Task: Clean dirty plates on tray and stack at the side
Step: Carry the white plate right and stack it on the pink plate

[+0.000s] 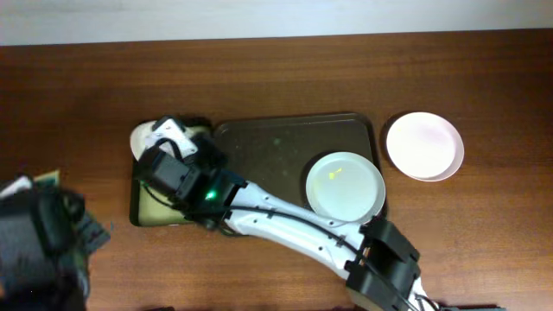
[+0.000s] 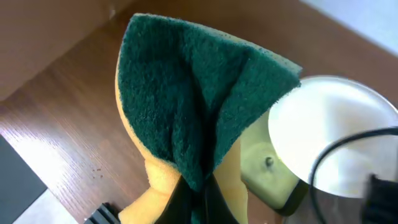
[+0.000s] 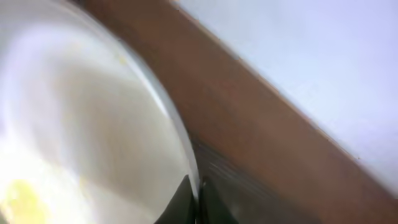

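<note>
Note the tray [image 1: 259,147] at mid-table, long side running left to right, dark brown with a raised rim. Count three plates. Find one plate on the tray [image 1: 346,186] at its right end, lying flat, with faint yellow smears near its middle. Find a second, the plate off the tray [image 1: 423,145], flat on the table [image 1: 86,86] just beyond the tray's right edge, without smears visible from overhead. Find the third, the held plate [image 1: 145,136], left of the tray and over the far corner of the small black tray [image 1: 138,206] with the yellow-green inside, mostly hidden under the wrist from overhead. Trace the right arm [image 1: 294,225] from the lower right edge, low across the tray's near side, to that plate. See the right gripper [image 3: 198,200] closed tight on the rim of the held plate [image 3: 74,124], dark fingers pinching either side of the edge; see a yellow smear at lower left on that plate. See the left gripper [image 2: 196,202] pinched on a sponge [image 2: 186,99], folded with the green scouring face outward and yellow foam at the edges. From the left wrist, see the held plate [image 2: 336,137] to the right of the sponge, above the small black tray [image 2: 261,165]. Cannot tell whether sponge and plate touch, nor whether the plate rests on the small tray. Make out the left arm [image 1: 39,233] only as a dark blur at lower left.
</note>
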